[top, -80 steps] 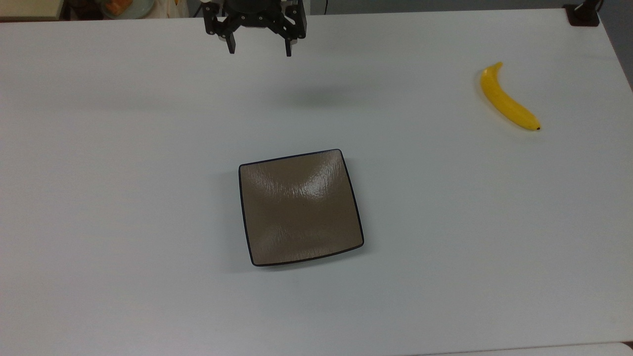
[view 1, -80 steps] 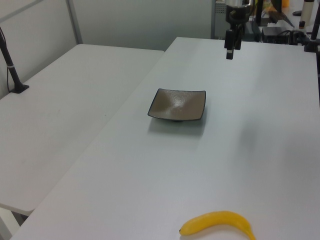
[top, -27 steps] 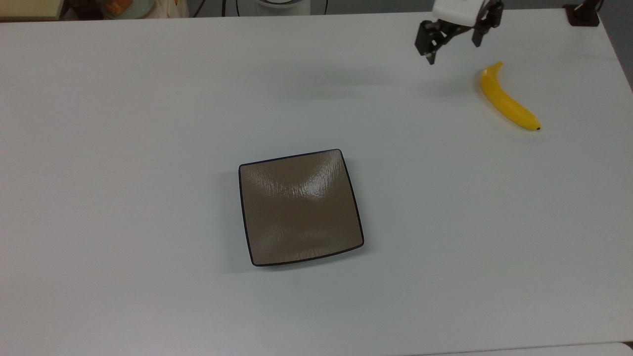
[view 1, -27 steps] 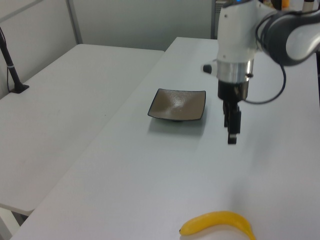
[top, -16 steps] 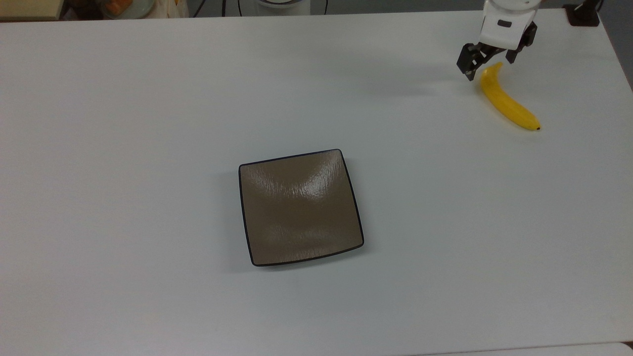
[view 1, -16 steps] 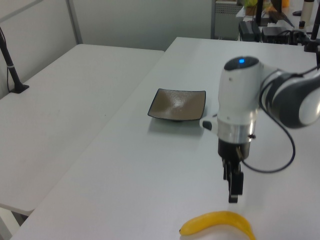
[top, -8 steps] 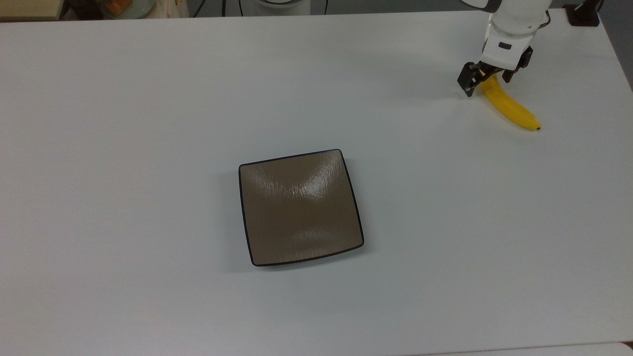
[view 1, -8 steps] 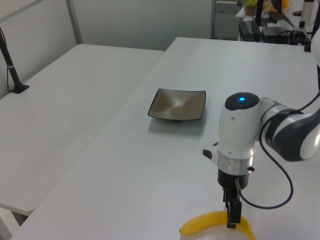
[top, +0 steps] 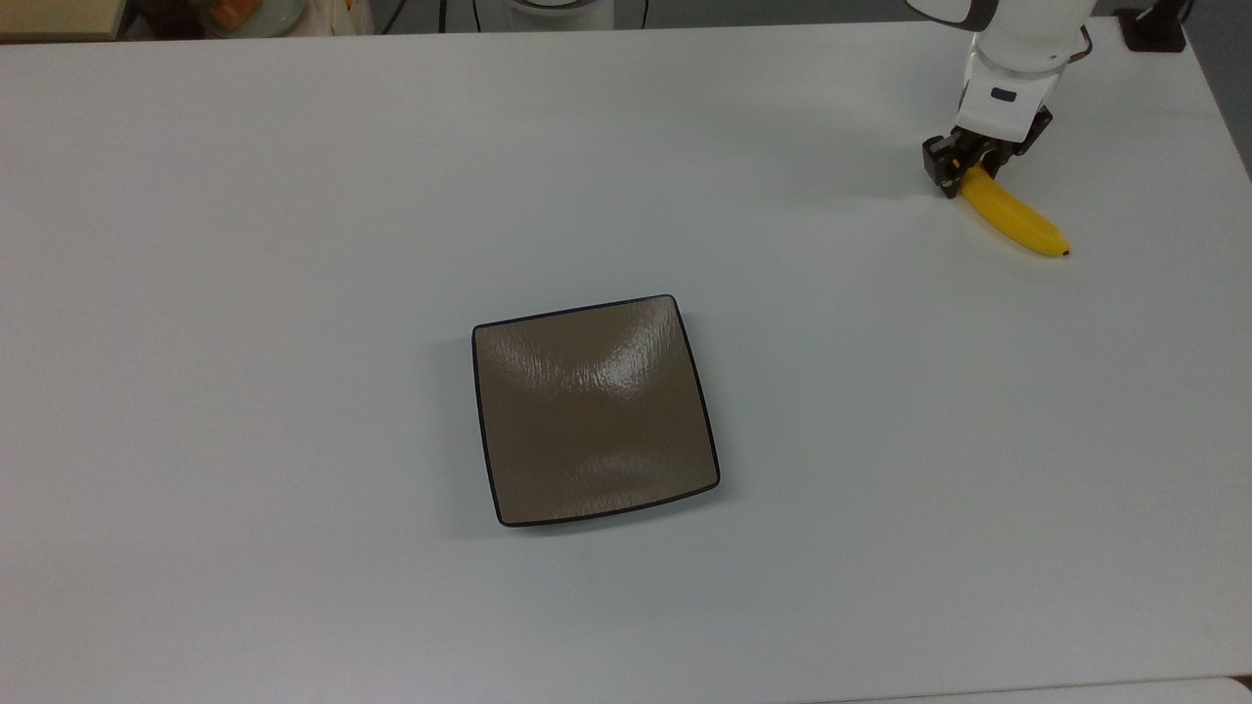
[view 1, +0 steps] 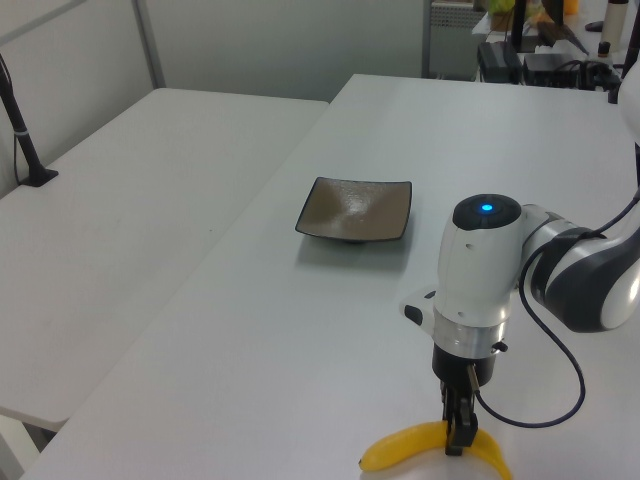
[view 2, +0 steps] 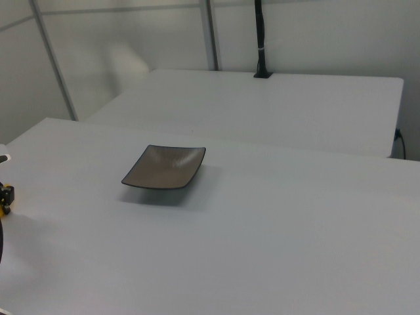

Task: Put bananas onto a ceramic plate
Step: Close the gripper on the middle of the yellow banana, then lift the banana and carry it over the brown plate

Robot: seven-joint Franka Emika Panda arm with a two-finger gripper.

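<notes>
At the top view's upper right, on the white surface (top: 293, 244) | banana (top: 1012, 220) lies flat, far from the plate | claw (top: 963, 166) lowered over its stem end, fingers closing around it | square brown ceramic plate (top: 594, 411) mid-surface, bare

White rounded arm (view 1: 480, 280), blue light, black cable, black tool (view 1: 457, 433).

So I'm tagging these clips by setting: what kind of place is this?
Probably a robotics lab or office workspace. Plain white tables stand side by side, a robot arm works a banana near a plate, and equipment clutters the back of the left view.
</notes>
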